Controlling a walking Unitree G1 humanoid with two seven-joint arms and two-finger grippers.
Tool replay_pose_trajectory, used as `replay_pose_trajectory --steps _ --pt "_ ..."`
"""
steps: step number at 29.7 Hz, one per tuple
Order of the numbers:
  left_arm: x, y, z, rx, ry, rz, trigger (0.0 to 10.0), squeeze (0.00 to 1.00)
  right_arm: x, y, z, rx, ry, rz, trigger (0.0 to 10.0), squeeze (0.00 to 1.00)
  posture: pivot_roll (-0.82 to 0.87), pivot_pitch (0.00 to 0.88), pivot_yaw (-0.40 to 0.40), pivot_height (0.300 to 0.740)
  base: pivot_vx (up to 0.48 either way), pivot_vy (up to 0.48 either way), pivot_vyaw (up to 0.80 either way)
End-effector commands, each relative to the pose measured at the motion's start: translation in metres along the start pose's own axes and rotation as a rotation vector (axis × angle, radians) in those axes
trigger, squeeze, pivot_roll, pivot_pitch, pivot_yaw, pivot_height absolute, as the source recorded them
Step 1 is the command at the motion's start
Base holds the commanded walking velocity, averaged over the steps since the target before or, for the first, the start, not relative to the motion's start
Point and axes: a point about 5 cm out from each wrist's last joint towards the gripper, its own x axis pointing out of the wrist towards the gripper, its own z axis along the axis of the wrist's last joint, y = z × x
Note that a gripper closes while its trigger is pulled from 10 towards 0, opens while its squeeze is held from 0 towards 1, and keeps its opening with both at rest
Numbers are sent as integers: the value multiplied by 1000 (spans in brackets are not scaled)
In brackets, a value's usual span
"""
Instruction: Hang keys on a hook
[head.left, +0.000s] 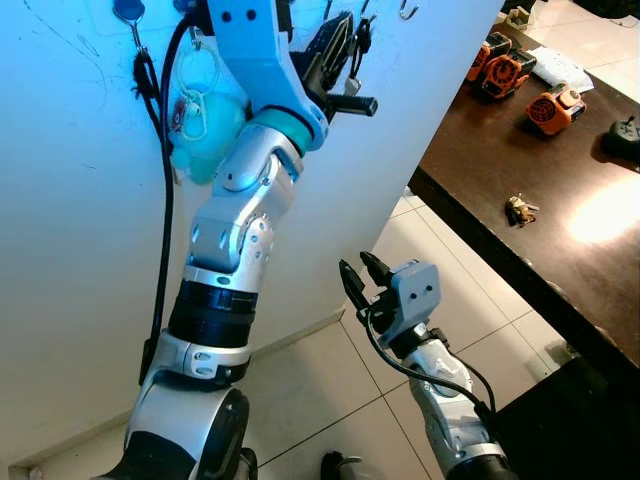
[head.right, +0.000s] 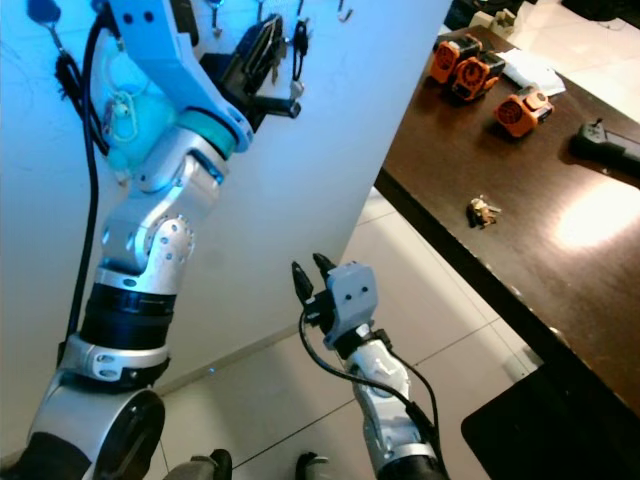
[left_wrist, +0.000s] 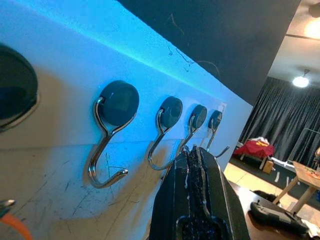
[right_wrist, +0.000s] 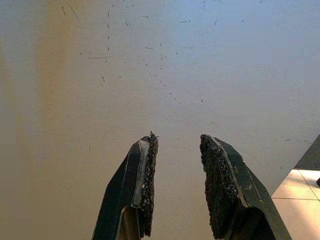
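A row of metal hooks (left_wrist: 112, 135) on round dark bases runs along the white wall (head.left: 80, 250). My left arm is raised to them. The left gripper (head.left: 345, 35) is shut, with its fingertips (left_wrist: 197, 152) at the third hook (left_wrist: 192, 130). A dark bunch of keys (head.left: 356, 55) dangles right at those fingertips, close under a hook. I cannot tell whether the ring sits on the hook. My right gripper (head.left: 360, 272) is held low beside the wall. It is open and holds nothing, and its pads (right_wrist: 147, 180) face bare wall.
A dark wooden table (head.left: 560, 250) stands to the right with another bunch of keys (head.left: 519, 210), orange tools (head.left: 553, 108) and white paper (head.left: 555, 65). A black cable (head.left: 163, 220) and a teal pouch (head.left: 205, 130) hang on the wall. Pale floor tiles (head.left: 320, 390) lie below.
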Motion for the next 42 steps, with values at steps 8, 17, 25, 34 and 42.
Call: replay_pose_trajectory --steps 8,17,25,34,42 --pt "-1 3 5 -2 -25 13 10000 0 -4 -1 -5 -3 22 -2 10000 0 -51 138 -8 740 0 0 0" --pt "-6 2 8 -18 -33 -18 10000 0 -4 -1 -5 -5 23 2 10000 0 -49 135 -14 740 0 0 0" --pt "-6 3 5 -4 -21 -9 10000 0 -4 -1 -5 -5 24 5 10000 0 -48 134 -17 740 0 0 0" --pt "-5 -1 -2 19 18 -8 10000 0 -5 -2 -5 -6 25 3 10000 0 -52 138 -18 740 0 0 0" --pt "-2 2 -7 32 59 20 10000 0 -5 -1 -6 -3 26 2 10000 0 -52 138 -18 740 0 0 0"
